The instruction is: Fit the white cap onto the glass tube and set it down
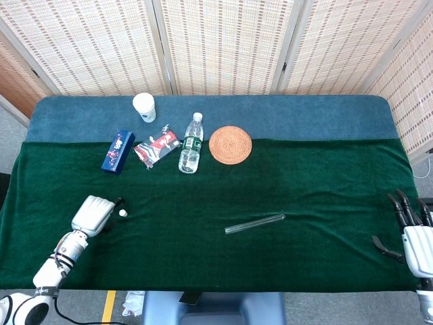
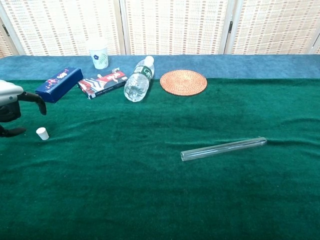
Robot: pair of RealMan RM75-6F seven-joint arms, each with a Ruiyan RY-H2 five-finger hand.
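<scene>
The small white cap (image 1: 123, 212) (image 2: 42, 133) stands on the green cloth at the left. My left hand (image 1: 95, 213) (image 2: 12, 102) hovers just left of it with its fingers apart. One finger arches above the cap and the thumb lies low beside it, neither touching, and the hand holds nothing. The glass tube (image 1: 255, 223) (image 2: 223, 148) lies flat near the middle of the cloth, slanting up to the right. My right hand (image 1: 413, 230) hovers above the table's right front edge with fingers spread and empty. The chest view does not show it.
Along the back lie a paper cup (image 1: 144, 107), a blue box (image 1: 118, 151), a red packet (image 1: 157, 145), a water bottle on its side (image 1: 191, 143) and a round woven coaster (image 1: 230, 144). Folding screens stand behind the table.
</scene>
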